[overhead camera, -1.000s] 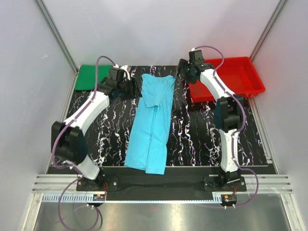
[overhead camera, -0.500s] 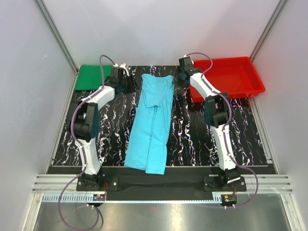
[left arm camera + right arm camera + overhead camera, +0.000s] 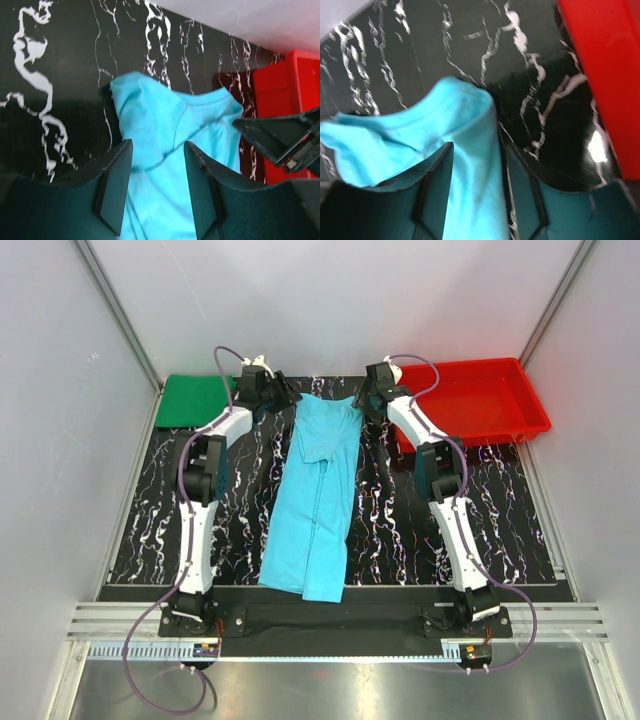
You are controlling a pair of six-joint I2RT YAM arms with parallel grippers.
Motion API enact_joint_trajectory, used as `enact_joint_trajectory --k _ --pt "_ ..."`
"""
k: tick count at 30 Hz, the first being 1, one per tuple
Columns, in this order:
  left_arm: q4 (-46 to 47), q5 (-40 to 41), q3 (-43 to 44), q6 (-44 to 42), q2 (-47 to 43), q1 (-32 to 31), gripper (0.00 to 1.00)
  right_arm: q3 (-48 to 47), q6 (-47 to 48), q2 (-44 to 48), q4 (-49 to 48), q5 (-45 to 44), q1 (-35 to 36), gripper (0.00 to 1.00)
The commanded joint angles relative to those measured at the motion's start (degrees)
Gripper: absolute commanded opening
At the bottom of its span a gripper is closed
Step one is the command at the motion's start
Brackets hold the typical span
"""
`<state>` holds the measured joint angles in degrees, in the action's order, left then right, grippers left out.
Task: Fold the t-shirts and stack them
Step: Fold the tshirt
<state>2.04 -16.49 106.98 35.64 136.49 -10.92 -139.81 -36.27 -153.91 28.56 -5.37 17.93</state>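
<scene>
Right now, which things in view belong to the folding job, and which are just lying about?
Job: light blue shirt, green shirt, left claw, right claw, both open over the blue shirt's collar end.
Lying about: red tray.

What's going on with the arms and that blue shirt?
Both arms reach to the far end of the table, one at each top corner of the blue shirt, which lies folded into a long strip. The left fingers and right fingers are open over those corners, nothing pinched yet. The green shirt sits folded at far left, the red tray at far right.
</scene>
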Motion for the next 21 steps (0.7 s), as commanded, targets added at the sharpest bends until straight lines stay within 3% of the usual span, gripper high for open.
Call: enact_joint_trajectory --k 1,10,16,21 --pt "4.46 -0.21 5.08 2.93 3.25 0.37 0.51 -4.33 -3.54 -2.45 -0.96 -1.23 0.17 0.54" --pt "7.89 -2.76 11.84 9.54 10.9 0.9 0.5 -8.02 -6.27 -6.05 -2.45 -2.1 0.08 0.35" --pt "7.62 -2.49 12.82 9.8 12.75 1.07 0.5 -9.52 -4.78 -7.2 -7.89 -3.69 -0.18 0.11" --pt "7.88 -2.49 14.57 11.55 14.42 1.77 0.49 -11.98 -4.33 -8.78 -11.76 -2.29 -0.36 0.1"
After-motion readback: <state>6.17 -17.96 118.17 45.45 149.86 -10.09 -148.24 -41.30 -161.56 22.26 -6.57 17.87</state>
